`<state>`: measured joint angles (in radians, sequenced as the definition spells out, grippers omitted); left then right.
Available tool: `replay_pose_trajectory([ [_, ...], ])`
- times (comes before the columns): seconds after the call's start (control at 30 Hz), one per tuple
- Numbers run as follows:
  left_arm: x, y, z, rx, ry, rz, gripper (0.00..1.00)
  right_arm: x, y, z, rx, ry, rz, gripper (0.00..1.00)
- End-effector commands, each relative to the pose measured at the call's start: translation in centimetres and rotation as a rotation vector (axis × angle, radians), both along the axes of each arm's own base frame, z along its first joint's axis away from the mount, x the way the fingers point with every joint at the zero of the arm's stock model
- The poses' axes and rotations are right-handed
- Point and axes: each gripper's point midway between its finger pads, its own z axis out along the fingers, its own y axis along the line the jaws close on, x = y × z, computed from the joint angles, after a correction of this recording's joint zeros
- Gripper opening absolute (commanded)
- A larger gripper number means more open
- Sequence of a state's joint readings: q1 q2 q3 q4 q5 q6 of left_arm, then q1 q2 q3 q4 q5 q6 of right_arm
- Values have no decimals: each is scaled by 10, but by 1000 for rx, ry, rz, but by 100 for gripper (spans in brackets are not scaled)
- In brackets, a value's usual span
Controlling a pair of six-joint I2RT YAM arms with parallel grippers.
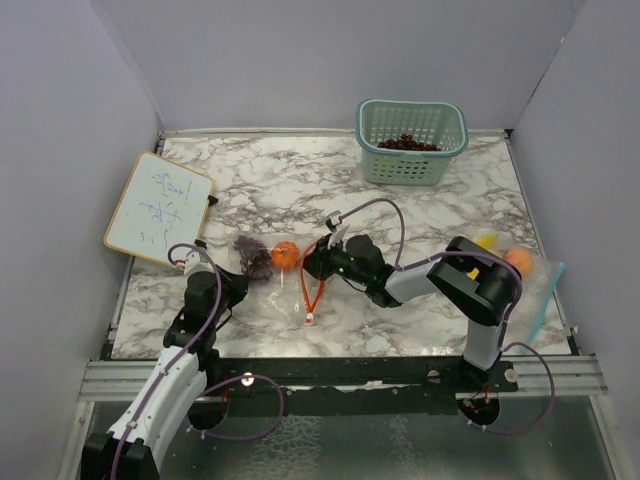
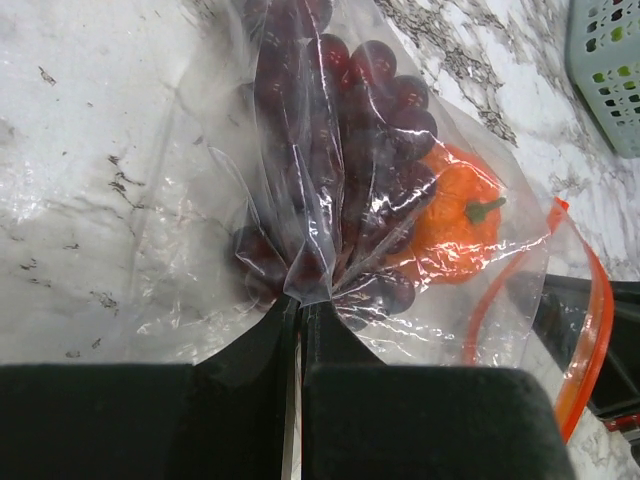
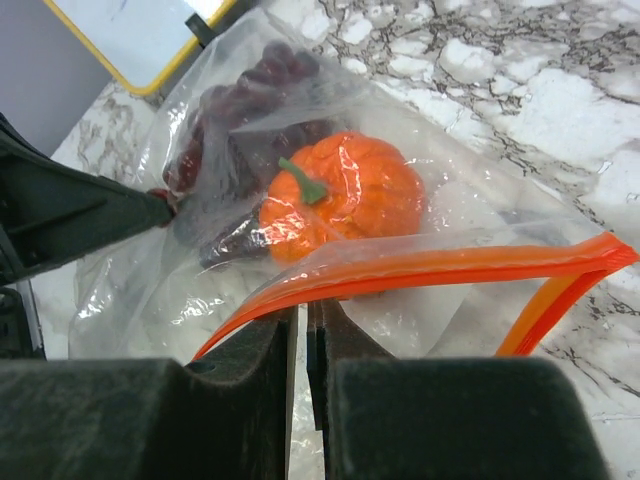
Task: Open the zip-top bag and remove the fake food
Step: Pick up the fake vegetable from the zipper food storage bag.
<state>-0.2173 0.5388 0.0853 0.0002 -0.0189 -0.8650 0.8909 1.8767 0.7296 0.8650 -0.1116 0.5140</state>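
On the worktop (image 1: 300, 180), left tool (image 2: 300, 305) pinches the bag (image 2: 180, 200) by its clear end; right tool (image 3: 303, 315) is at the zip strip (image 3: 450, 262); grapes (image 2: 370, 100) and toy pumpkin (image 3: 345, 195) sit inside.

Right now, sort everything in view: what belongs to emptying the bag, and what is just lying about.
Job in hand: zip-top bag, its orange zip strip, purple grape bunch and orange toy pumpkin inside it, left claw pinching the bag's bottom, right claw at the strip.

Lying about: teal mesh basket, yellow-framed whiteboard.
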Motion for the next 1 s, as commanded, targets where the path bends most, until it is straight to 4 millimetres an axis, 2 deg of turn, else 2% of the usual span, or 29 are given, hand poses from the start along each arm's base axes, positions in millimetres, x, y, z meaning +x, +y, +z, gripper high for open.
replay_pose_trajectory([
  [0.0, -15, 4, -22, 43, 72, -18, 0, 8, -4, 32, 91, -67, -49, 10],
  [0.13, -11, 3, -18, 60, 64, -34, 0, 5, -4, 19, 100, -33, -45, 12],
  [0.23, -8, 0, -19, 69, 85, -52, 0, 4, 4, 11, 118, -10, -23, 17],
  [0.3, -8, -1, -23, 73, 109, -62, 0, 4, 11, 8, 137, -3, 1, 26],
  [0.47, -7, -2, -23, 66, 99, -63, 0, 9, 15, 6, 153, -10, -13, 63],
  [0.57, -8, -1, -23, 71, 94, -57, 0, 17, 11, -3, 114, -6, -54, 75],
  [0.73, -9, -1, -25, 70, 97, -60, 0, 25, 16, -10, 82, -7, -68, 83],
  [0.97, -9, -3, -23, 66, 96, -69, 0, 42, 27, -18, 43, -7, -99, 83],
])
